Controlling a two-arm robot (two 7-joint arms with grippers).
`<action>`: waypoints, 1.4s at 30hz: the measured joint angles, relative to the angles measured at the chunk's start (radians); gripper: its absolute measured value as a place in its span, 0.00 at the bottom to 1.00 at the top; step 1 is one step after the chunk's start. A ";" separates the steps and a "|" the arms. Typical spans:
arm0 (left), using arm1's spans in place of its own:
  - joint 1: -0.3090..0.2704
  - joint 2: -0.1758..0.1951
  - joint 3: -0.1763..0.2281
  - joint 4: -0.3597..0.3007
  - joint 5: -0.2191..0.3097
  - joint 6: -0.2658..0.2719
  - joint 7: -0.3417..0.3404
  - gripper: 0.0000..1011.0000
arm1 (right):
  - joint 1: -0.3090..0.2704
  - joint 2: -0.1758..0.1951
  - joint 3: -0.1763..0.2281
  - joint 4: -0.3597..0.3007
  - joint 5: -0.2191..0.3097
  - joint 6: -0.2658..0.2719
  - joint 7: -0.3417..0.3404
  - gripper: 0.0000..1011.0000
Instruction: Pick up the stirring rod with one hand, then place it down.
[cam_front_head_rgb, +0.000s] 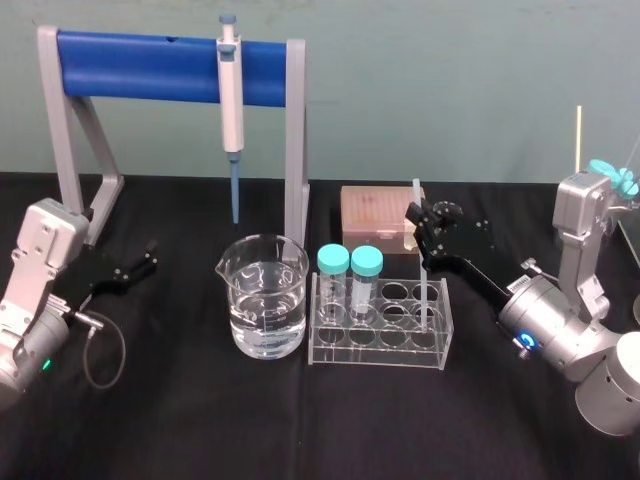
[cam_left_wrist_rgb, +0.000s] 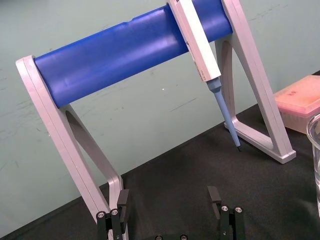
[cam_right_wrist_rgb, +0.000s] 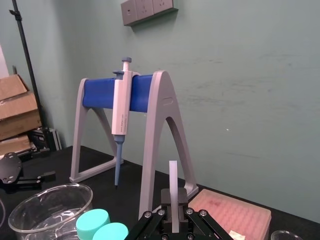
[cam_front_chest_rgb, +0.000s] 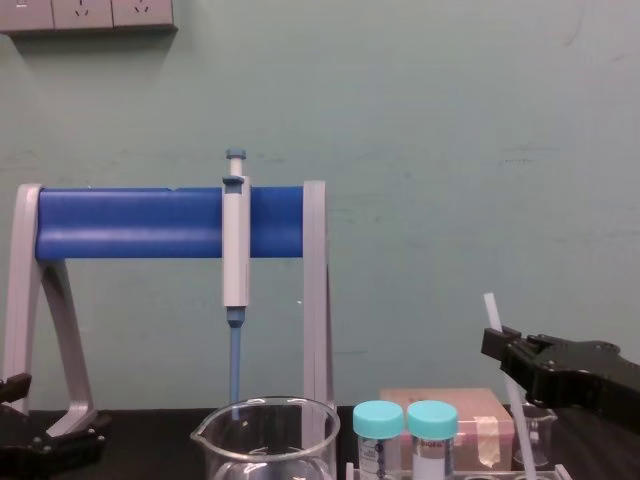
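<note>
We see the right gripper (cam_front_head_rgb: 418, 222) reaching in from the right, above the far right end of the clear tube rack (cam_front_head_rgb: 380, 341). Its jaws are closed down to a narrow gap and pinch the stirring rod (cam_front_head_rgb: 416, 195). The rod stands nearly upright with a slight tilt. Its top pokes above the jaws and its lower part runs down into the right end of the rack; we cannot tell if the tip touches anything. From the right wrist, the rod (cam_right_wrist_rgb: 173, 175) sits dead centre between the 2 fingers. In the chest view it (cam_front_chest_rgb: 492, 312) rises out of the right gripper (cam_front_chest_rgb: 505, 345). The left gripper (cam_front_head_rgb: 145, 262) sits low over the black table (cam_front_head_rgb: 200, 420) at the far left, near the foot of the blue-bar stand (cam_front_head_rgb: 140, 65), jaws wide apart and holding nothing. 2 teal-capped tubes (cam_front_head_rgb: 333, 262) stand in the rack's left end, and a beaker (cam_front_head_rgb: 265, 295) of water is just beside the rack. The pipette (cam_front_head_rgb: 231, 95) hangs on the stand, and a pink tip box (cam_front_head_rgb: 375, 212) lies behind the rack.
</note>
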 joint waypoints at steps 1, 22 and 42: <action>0.000 0.000 0.000 0.000 0.000 0.000 0.000 0.99 | 0.000 0.000 0.001 0.000 -0.001 0.001 -0.001 0.07; 0.000 0.000 0.000 0.000 0.000 0.000 0.000 0.99 | -0.004 0.000 0.003 -0.003 -0.008 0.003 -0.010 0.18; 0.000 0.000 0.000 0.000 0.000 0.000 0.000 0.99 | -0.002 0.001 0.003 -0.003 -0.005 0.003 -0.007 0.82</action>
